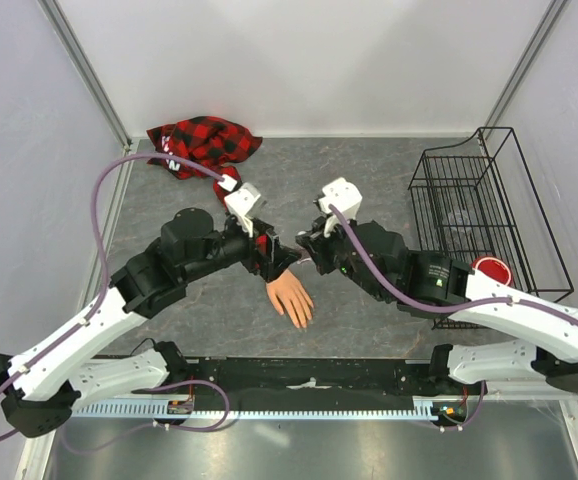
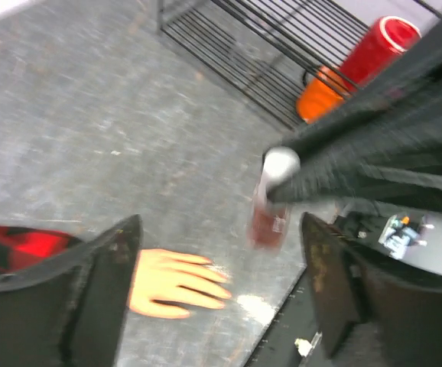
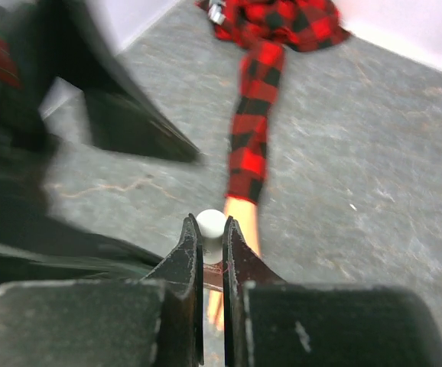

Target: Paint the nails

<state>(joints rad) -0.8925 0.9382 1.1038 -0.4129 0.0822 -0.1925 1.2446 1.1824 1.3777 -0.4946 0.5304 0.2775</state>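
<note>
- Top view: left gripper [image 1: 266, 258] sits over the plaid sleeve just behind the mannequin hand [image 1: 291, 298]. Right gripper [image 1: 307, 255] is nose to nose with it. Little room between them, so I'd flag a finger-to-finger clash on any lateral move.
- Hand lies palm-down near the table's front edge, fingers toward the arm bases. It looks unsecured, so a knock to the sleeve would likely shift it.
- Left wrist: left jaws are wide apart, gripping nothing. The bottle [image 2: 269, 218] hangs from the right gripper, above the table near the mannequin's wrist. Nails [image 2: 222, 290] too small to make out, view blurred.
- Cap looks on, so no brush is out. If the left closes off-centre on the bottle, it could twist it out of the right's hold.
- Right wrist: right fingers are clamped just under the white cap [image 3: 211, 224]. Narrow bite, so the bottle may pivot or drop onto the hand below.
</note>
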